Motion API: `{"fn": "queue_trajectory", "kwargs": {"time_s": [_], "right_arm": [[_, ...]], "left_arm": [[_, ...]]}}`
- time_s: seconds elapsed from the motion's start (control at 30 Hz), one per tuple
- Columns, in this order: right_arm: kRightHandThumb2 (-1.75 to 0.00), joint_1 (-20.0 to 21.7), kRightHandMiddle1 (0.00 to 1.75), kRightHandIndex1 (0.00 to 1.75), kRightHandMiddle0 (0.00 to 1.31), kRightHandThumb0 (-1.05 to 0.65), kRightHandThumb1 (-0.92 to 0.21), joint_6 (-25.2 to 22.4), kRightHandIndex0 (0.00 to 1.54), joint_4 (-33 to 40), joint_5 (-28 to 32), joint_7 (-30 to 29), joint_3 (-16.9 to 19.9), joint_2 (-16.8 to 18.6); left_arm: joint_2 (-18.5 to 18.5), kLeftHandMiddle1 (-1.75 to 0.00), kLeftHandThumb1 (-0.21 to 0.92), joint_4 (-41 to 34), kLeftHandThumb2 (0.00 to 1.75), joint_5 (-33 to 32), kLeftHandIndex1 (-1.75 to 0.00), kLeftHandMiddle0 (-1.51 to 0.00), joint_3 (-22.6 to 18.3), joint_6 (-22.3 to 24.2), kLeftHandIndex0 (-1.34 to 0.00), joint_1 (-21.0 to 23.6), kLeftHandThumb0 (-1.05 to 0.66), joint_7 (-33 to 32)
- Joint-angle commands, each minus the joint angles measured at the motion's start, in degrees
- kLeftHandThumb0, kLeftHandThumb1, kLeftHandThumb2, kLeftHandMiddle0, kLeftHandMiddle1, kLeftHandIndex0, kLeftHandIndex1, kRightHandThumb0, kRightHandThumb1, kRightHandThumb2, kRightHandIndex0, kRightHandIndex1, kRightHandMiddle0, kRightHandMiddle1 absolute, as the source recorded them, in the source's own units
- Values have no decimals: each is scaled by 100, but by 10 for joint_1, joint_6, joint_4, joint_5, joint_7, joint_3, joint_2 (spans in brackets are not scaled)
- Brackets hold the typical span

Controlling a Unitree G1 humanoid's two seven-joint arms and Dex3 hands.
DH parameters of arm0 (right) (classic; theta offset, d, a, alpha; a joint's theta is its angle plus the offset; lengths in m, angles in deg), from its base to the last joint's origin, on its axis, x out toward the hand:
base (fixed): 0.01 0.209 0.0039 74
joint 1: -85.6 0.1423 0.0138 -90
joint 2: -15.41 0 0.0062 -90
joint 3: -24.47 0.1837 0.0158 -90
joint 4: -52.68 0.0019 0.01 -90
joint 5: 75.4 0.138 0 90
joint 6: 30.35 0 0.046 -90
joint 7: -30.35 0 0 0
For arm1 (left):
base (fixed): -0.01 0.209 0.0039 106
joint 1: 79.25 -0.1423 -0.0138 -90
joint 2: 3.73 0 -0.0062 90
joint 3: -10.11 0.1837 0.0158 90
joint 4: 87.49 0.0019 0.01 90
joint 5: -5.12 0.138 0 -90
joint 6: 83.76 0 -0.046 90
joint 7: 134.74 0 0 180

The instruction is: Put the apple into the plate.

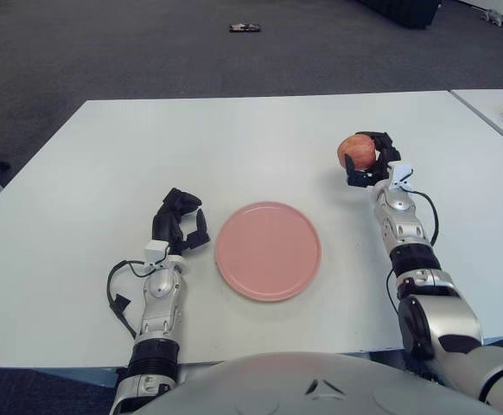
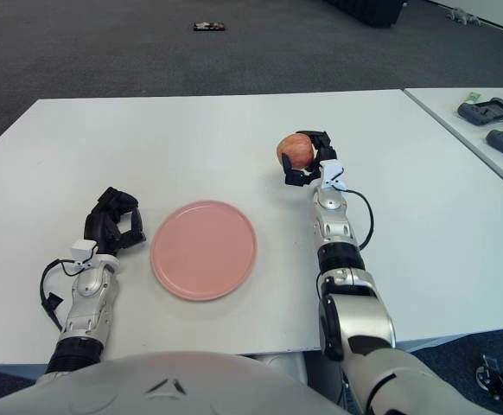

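Note:
A red-orange apple is held in my right hand, whose black fingers wrap around it, to the right of and beyond the plate. I cannot tell whether the apple touches the table. The pink round plate lies flat on the white table near the front middle and holds nothing. My left hand shows just left of the plate with its fingers curled and nothing in them. The apple and plate also show in the right eye view.
A second white table stands at the right with dark devices on it. A small dark object lies on the grey carpet beyond the table.

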Motion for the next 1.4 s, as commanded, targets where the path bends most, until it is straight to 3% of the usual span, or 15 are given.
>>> {"fn": "queue_trajectory", "kwargs": {"time_s": [0.0,0.27,0.6,0.93,1.37], "right_arm": [[-155,-8,175,175,76,-55,-13,-19,137,50,15,21,-1,5],[-154,-29,175,175,76,-54,-14,-14,136,101,23,101,-23,5],[-166,-83,175,175,84,-60,-4,29,140,205,-26,171,-115,8],[-170,-107,175,175,88,-62,-1,9,140,276,-49,249,-164,-33],[-166,-100,175,175,85,-60,-4,4,137,301,-54,349,-211,-73]], "left_arm": [[2,-175,28,17,137,-2,-175,-122,-1,24,-64,-12,-49,-1],[2,-175,29,20,136,0,-175,-123,-2,28,-64,-9,-49,-5],[2,-175,28,26,137,-4,-175,-126,-3,23,-64,-6,-49,0],[7,-175,27,24,138,-1,-175,-127,-4,28,-65,-6,-50,-5],[10,-175,27,20,139,3,-175,-127,-1,26,-65,-8,-50,-9]]}}
